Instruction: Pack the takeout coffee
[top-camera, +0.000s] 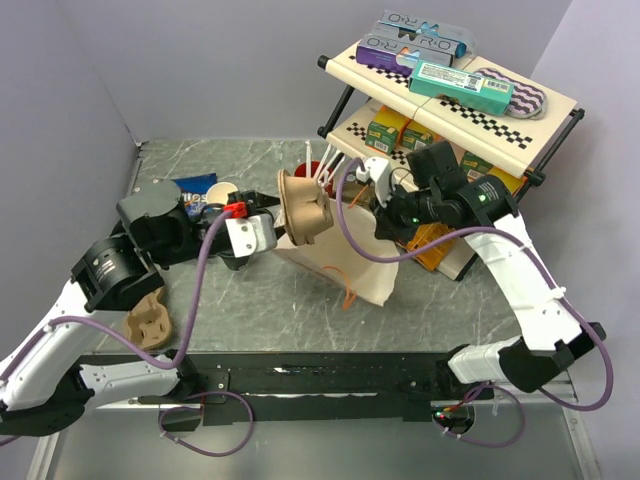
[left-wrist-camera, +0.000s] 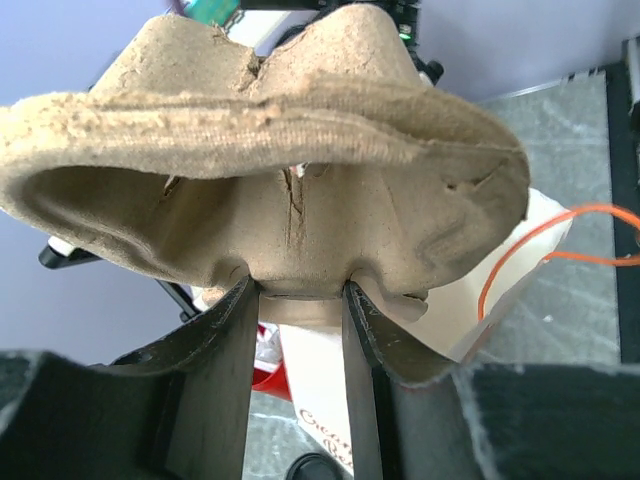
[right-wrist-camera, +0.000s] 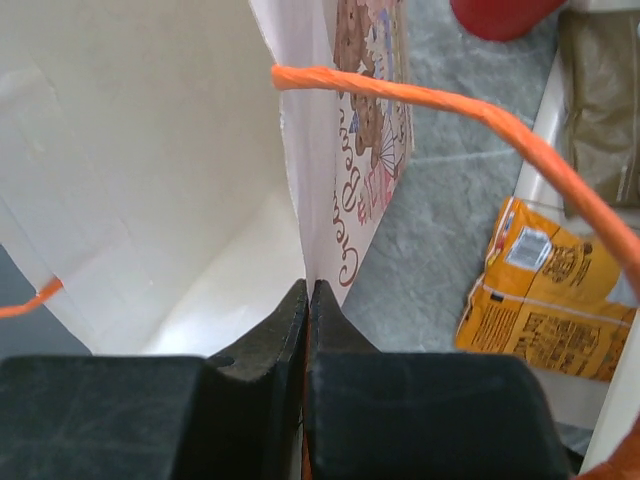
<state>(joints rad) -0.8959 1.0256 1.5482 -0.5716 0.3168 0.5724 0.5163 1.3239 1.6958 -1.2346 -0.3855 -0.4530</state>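
The takeout coffee cup, cream-white inside and with no lid on it, stands at the back left of the table, apart from both grippers. My left gripper is shut on a brown pulp cup carrier and holds it tilted in the air over the mouth of a white paper bag. In the left wrist view the fingers pinch the carrier's edge. My right gripper is shut on the bag's rim and holds it up; the gripper shows no gap. The bag's inside looks empty.
A red cup with white straws stands behind the carrier. A second pulp carrier lies near left. A blue packet lies by the coffee cup. A three-tier shelf with boxes stands back right. An orange snack bag lies by the shelf.
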